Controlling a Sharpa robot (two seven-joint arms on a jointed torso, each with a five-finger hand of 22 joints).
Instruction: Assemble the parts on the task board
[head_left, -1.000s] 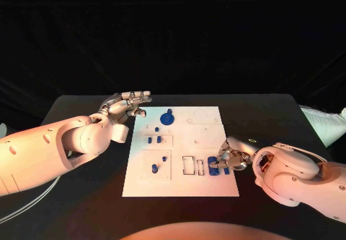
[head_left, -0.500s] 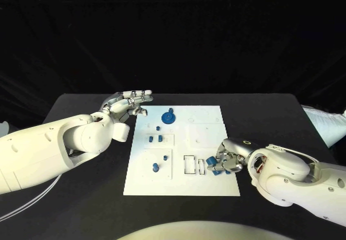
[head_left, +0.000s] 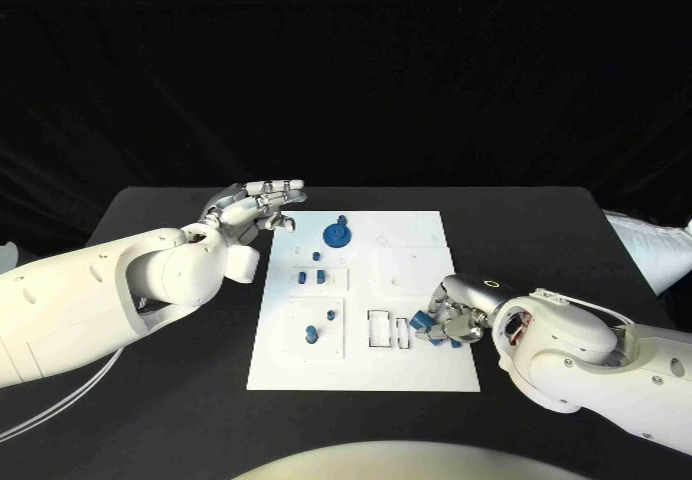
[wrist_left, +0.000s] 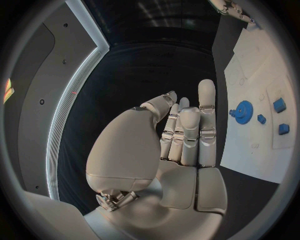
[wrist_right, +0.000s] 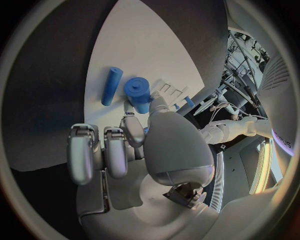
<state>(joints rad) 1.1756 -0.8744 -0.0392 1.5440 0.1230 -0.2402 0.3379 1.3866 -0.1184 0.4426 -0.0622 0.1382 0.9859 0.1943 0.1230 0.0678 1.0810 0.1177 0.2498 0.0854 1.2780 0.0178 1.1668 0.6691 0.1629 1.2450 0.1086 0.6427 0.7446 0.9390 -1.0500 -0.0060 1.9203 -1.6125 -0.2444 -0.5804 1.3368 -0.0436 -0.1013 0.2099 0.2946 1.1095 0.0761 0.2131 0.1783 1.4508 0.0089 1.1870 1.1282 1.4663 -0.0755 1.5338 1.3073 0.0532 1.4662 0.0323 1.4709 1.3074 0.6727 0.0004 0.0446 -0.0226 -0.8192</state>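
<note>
The right hand (head_left: 450, 322) pinches a short blue cylinder (wrist_right: 137, 91) at the task board (head_left: 418, 372)'s four-o'clock edge, a slimmer blue peg (wrist_right: 112, 85) lying flat just beside it, while the left hand (head_left: 261, 207), fingers straight and holding nothing, hovers well away at eleven o'clock.

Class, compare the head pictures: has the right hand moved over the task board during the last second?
Yes. The right hand has crept slightly inward over the task board, still holding a blue part beside the slots.
</note>
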